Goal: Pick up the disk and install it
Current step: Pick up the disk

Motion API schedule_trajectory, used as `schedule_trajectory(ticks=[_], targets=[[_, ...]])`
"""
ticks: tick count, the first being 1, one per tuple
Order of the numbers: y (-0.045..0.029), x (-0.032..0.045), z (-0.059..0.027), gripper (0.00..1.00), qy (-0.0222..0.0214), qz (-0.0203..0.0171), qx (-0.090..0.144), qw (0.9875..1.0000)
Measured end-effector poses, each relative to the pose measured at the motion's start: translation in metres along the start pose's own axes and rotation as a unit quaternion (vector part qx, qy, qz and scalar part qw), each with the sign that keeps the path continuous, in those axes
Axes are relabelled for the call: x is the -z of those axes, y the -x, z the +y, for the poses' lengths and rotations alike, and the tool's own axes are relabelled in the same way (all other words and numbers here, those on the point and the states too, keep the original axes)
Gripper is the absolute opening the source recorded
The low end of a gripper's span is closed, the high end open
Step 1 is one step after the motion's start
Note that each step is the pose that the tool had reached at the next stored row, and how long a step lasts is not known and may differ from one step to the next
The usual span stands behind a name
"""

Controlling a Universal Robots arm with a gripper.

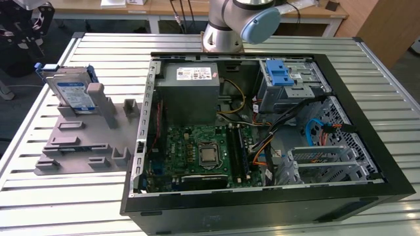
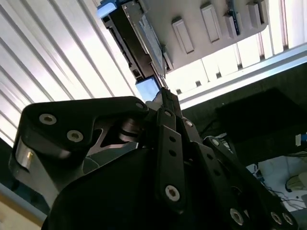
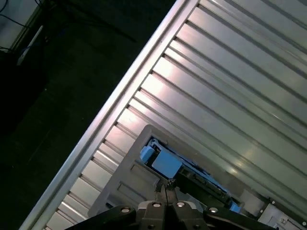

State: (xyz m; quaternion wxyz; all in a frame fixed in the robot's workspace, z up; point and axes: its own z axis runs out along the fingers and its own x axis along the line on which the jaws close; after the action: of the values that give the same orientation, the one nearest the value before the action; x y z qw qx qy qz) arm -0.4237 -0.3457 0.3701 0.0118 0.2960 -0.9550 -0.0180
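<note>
Slatted metal table [image 3: 230, 72], pickup approach.
My gripper [image 3: 165, 186], clenched empty, hovers near the blue-framed silver disk [image 3: 165, 165]; grasping needs it opened.

Disk [image 1: 71, 93] upright in grey holder [image 1: 72, 147]: room above was open; a holder post [image 1: 96, 98] stood just before its face. Computer case [image 1: 262, 202] wall closed the exterior view's right; worktop [image 1: 66, 206] slats behind the disk lay bare.
</note>
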Motion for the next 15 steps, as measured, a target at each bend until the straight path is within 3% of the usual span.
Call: schedule_trajectory(ticks=[4,7,12,15], targets=[[0.0,-0.0003,0.0,0.11,-0.0006,0.001,0.032,0.9995],[0.0,-0.0008,0.0,0.11,-0.001,0.0021,0.059,0.9982],[0.0,-0.0014,-0.0001,0.11,-0.0019,0.0035,0.103,0.9947],[0.0001,-0.0021,-0.0001,0.11,-0.0027,0.0038,0.129,0.9917]])
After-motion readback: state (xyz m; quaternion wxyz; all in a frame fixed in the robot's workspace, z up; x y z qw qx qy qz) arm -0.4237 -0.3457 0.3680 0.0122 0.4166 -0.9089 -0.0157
